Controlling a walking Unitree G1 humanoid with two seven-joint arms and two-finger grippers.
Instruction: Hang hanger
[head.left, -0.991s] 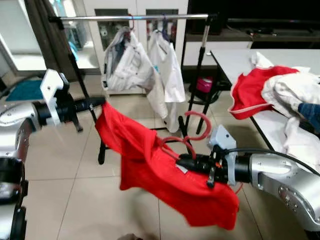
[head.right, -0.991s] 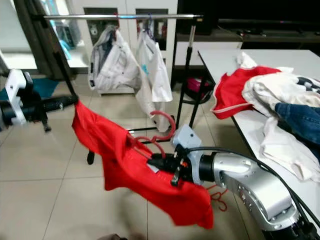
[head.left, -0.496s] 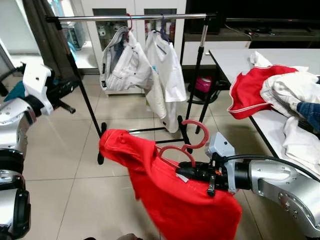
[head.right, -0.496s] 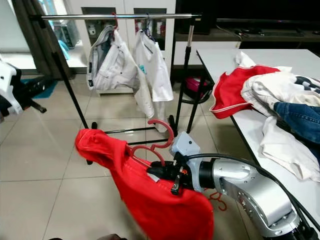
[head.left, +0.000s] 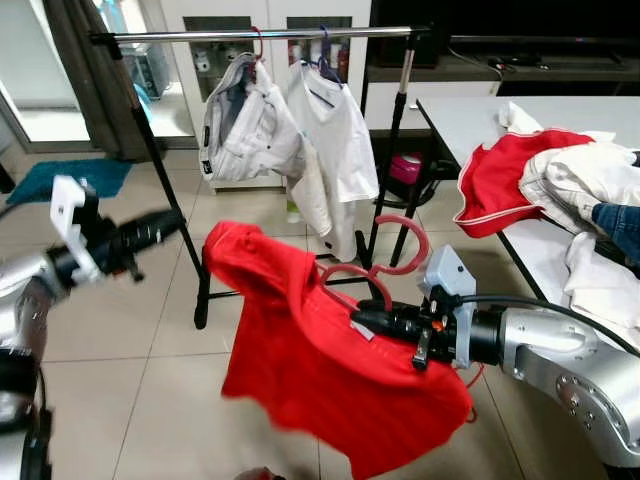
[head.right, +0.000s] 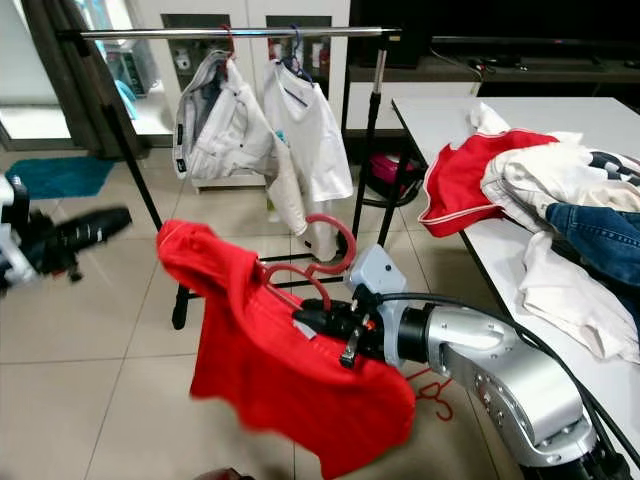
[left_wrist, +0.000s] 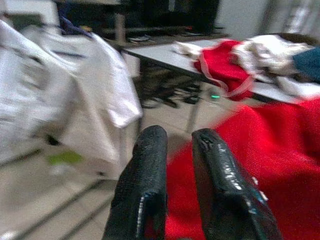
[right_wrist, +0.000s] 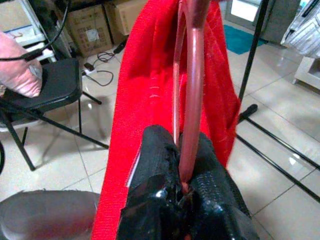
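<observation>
White garments crowding rail ahead

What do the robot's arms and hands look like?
Both arms are shiny silver tubes with black joints. A thin black cable curves over the right one. Each wrist carries a white angular block. The right hand and left hand each have two long black fingers.

Silver arms, black cable, white wrist mounts, black-fingered right claw.

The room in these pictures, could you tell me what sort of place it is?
Probably a home laundry or living area: a clothes rack with hung white shirts, a table piled with clothes, and tiled floor.
</observation>
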